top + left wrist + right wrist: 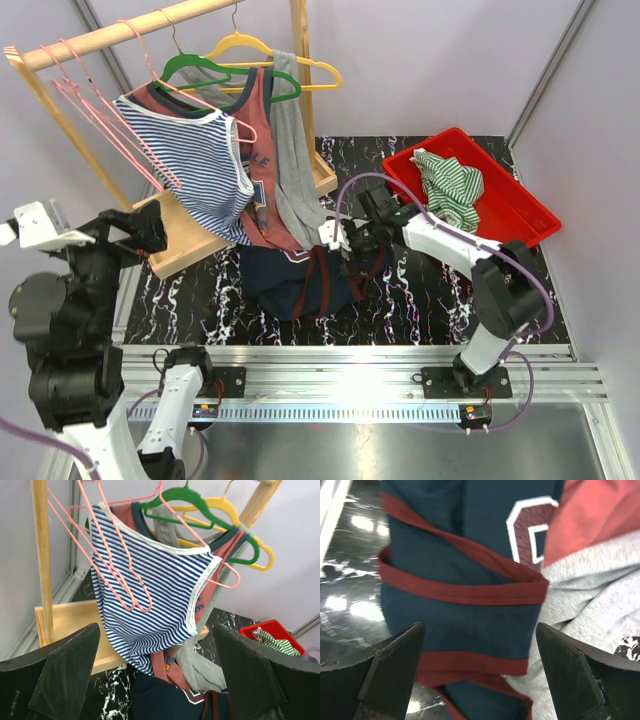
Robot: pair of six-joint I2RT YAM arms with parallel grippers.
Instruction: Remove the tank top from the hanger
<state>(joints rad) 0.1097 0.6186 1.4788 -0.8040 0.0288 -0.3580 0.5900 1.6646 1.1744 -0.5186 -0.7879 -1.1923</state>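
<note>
A blue-and-white striped tank top (195, 165) (155, 595) hangs askew from a pink hanger (100, 100) (120, 565) on the wooden rack. Behind it a red tank top (262, 150) hangs on a green hanger (215, 70) (200, 502), and a grey one (290, 160) on a yellow hanger (270, 50). A navy tank top (290, 280) (470, 540) with maroon trim lies crumpled on the table. My left gripper (150, 232) (156, 629) is open, left of the rack and apart from the clothes. Just above the navy top, my right gripper (350, 250) (480, 627) is open and holds nothing.
A red bin (520, 215) (272, 630) at the back right holds a green-striped garment (450, 185). The rack's wooden base (185, 245) (65, 620) sits on the black marbled table, and its upright post (42, 555) stands close to my left gripper. Grey walls enclose the cell.
</note>
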